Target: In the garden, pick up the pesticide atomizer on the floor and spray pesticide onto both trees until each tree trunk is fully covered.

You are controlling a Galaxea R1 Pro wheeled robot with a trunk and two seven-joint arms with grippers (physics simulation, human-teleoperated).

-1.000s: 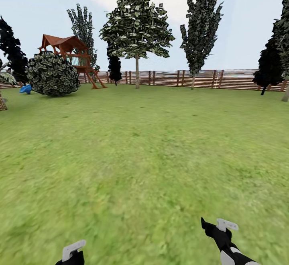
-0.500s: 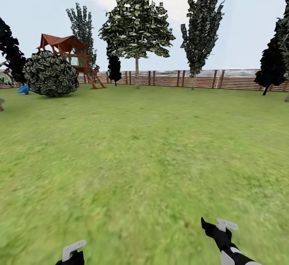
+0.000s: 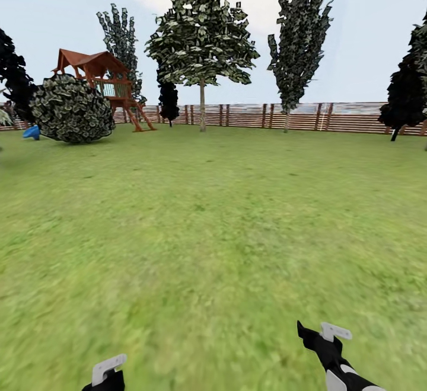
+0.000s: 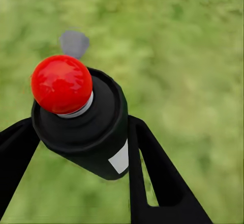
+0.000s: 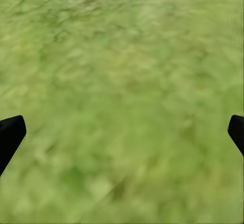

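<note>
the pesticide atomizer sits clamped in the left hand: in the left wrist view its dark body is pinched between the two black fingers, red tip pointing up toward the camera. the right hand hangs spread wide over bare lawn, holding nothing, its fingertips at the far edges of the right wrist view. in the head view both hands sit low, left hand and right hand, with open lawn ahead.

taking the wooden fence as the mark: the broad-crowned tree stands just in front of it, straight ahead and well apart from the hands. its trunk looks thin from here, so i can't say it is one of the two to be sprayed. judging by this, pick-up is done and the job in hand is travel; the atomizer's long axis runs across the left fingers, so the left arm has to be brought near a trunk and aimed at it.
</note>
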